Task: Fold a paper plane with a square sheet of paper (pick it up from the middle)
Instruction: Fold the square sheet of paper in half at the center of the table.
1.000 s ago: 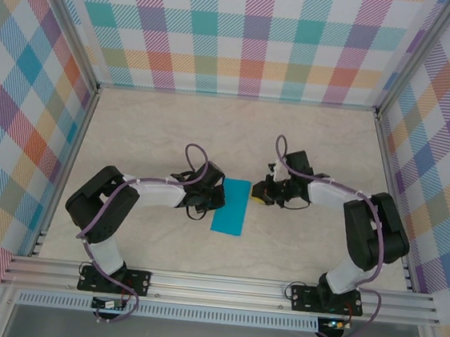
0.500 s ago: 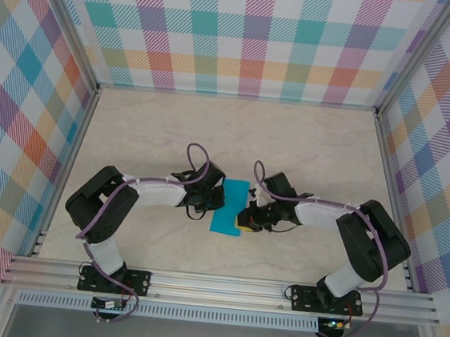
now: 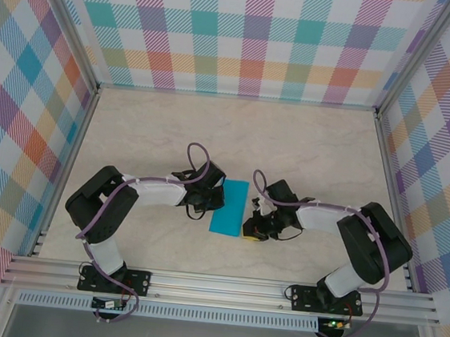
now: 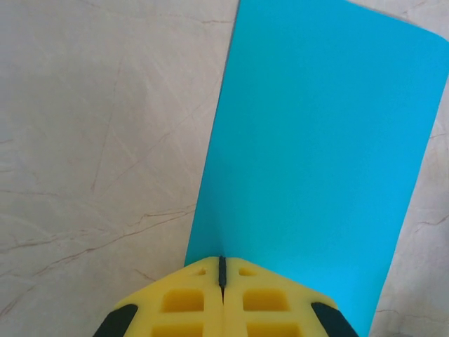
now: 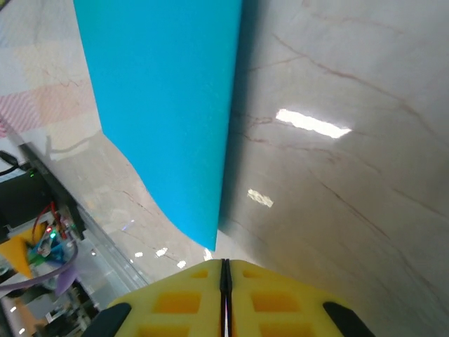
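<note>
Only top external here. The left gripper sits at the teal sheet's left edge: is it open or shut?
Observer: Shut. In the left wrist view the left gripper has its tips pressed together, right at the edge of the square sheet of paper.
Operator: Is the sheet lying flat?
Observer: Not fully. The right wrist view shows one long edge apparently lifted, with a shadow on the table beside it.
Operator: Is the right side holding it?
Observer: No. The right gripper is slightly open, with nothing between its tips, just beside the sheet's corner.

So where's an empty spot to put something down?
The whole back of the table, up to the checked wall, is bare. The near middle is crowded: the left hand and right hand flank the blue paper.
</note>
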You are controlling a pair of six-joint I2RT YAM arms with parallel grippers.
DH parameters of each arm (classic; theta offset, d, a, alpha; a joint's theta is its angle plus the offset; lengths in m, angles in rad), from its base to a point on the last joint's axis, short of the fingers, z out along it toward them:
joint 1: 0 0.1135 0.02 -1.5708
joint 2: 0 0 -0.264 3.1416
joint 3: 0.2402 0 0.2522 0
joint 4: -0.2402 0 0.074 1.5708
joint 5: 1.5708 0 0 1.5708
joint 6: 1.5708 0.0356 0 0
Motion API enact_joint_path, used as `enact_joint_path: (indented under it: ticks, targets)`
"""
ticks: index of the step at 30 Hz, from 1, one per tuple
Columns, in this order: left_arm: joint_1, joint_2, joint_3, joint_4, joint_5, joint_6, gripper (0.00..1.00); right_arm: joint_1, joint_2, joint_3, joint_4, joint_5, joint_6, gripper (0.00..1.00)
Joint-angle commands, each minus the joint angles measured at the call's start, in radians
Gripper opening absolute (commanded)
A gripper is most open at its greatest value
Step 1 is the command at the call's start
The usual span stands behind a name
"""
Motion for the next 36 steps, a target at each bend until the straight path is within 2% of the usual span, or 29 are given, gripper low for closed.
enact_joint_path:
  ticks: [1,3,5,7,8,13,16,21,28,36]
  targets:
    - [-0.008,0.003,-0.004,-0.148,-0.027,0.029,0.0,0.001,-0.036,0.119,-0.149,0.241,-0.031,0.08]
    - [-0.008,0.007,0.001,-0.149,-0.03,0.03,0.0,-0.024,-0.016,0.172,-0.148,0.273,-0.02,0.06]
    - [-0.008,0.012,-0.002,-0.134,-0.022,0.03,0.0,-0.066,0.015,0.197,-0.064,0.204,0.016,0.08]
    - [-0.008,0.02,0.001,-0.136,-0.016,0.027,0.0,-0.101,0.08,0.237,0.033,0.084,0.055,0.08]
    - [-0.008,0.02,0.001,-0.138,-0.018,0.028,0.0,-0.106,0.113,0.258,0.043,0.07,0.064,0.08]
    - [-0.007,0.014,-0.006,-0.129,-0.015,0.021,0.0,-0.131,0.274,0.366,0.075,0.016,0.073,0.08]
    - [-0.008,0.015,-0.007,-0.129,-0.014,0.021,0.0,-0.133,0.321,0.378,0.049,0.055,0.03,0.09]
    - [-0.008,0.011,-0.015,-0.129,-0.018,0.024,0.0,-0.134,0.345,0.35,0.001,0.101,-0.035,0.09]
    - [-0.008,0.012,-0.014,-0.132,-0.027,0.025,0.0,-0.183,0.313,0.41,0.06,-0.016,0.023,0.12]
    - [-0.008,0.009,-0.013,-0.139,-0.03,0.027,0.0,-0.216,0.423,0.51,0.06,-0.053,0.028,0.11]
